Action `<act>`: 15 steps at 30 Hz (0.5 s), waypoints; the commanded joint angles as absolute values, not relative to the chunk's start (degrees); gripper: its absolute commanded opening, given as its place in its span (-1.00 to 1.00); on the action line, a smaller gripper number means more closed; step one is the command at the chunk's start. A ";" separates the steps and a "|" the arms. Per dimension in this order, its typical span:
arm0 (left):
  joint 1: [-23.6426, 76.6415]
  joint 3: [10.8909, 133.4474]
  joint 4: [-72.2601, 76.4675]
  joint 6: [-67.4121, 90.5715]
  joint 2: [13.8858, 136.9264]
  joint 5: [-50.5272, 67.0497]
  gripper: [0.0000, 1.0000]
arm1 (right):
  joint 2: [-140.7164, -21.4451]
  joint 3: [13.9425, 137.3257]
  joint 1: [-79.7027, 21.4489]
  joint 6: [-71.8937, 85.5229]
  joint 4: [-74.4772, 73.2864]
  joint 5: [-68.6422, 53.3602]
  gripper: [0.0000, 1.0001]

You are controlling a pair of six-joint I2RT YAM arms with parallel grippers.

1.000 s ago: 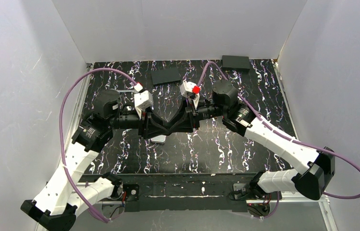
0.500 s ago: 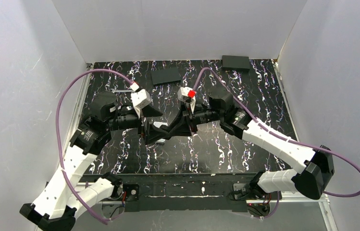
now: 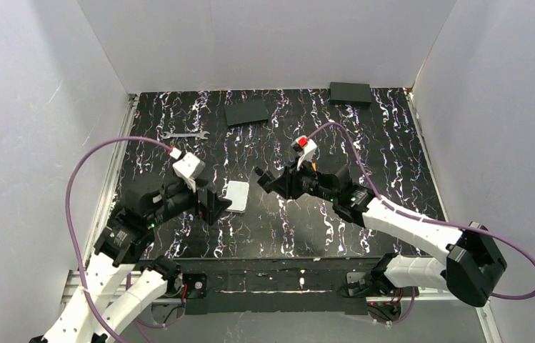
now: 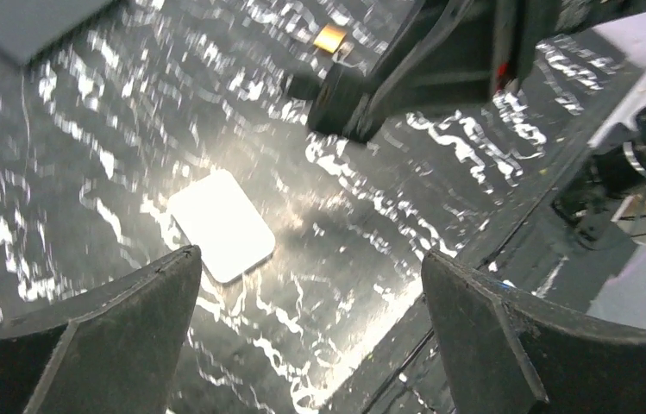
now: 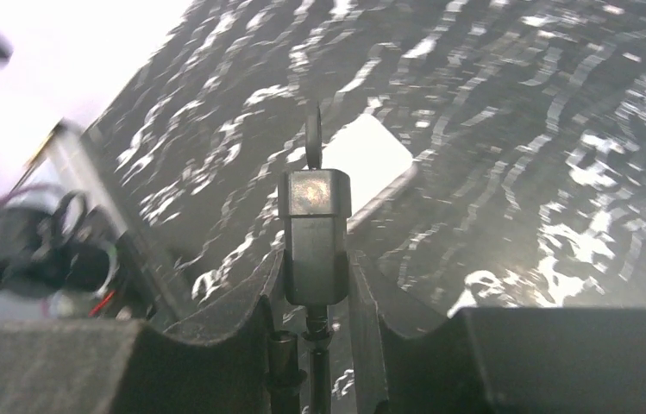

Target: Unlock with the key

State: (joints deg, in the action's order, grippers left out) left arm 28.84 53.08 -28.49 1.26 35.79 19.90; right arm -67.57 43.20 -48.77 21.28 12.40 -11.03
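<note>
My right gripper [image 5: 315, 259] is shut on the black padlock [image 5: 314, 233], held above the table with its metal shackle [image 5: 319, 345] pointing back toward the wrist. One shackle leg seems to end just short of the body. The key [image 5: 313, 134] sticks out of the padlock's far end, seen edge-on as a thin dark sliver. From the left wrist the padlock [image 4: 341, 99] shows at the tip of the right fingers. In the top view the right gripper [image 3: 263, 179] hangs mid-table. My left gripper [image 3: 213, 204] [image 4: 310, 254] stands wide open and holds nothing, a hand's width left of the padlock.
A white card [image 3: 236, 195] [image 4: 221, 224] lies flat between the two grippers. The silver wrench [image 3: 184, 134] rests at the back left. Two black boxes [image 3: 247, 112] [image 3: 351, 93] sit along the back. White walls close three sides.
The left gripper has opened, let go and drawn back to the near left. The right gripper has kept the padlock and shifted right, uncovering the white card.
</note>
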 commanded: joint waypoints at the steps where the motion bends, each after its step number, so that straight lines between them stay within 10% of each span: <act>1: 28.82 46.25 -31.78 8.19 29.70 8.10 0.97 | -68.33 42.47 -47.00 31.08 24.29 8.08 -0.97; 15: 28.81 38.94 -35.92 18.03 15.20 -1.72 0.97 | -93.82 46.50 -37.29 49.28 45.64 4.44 -0.97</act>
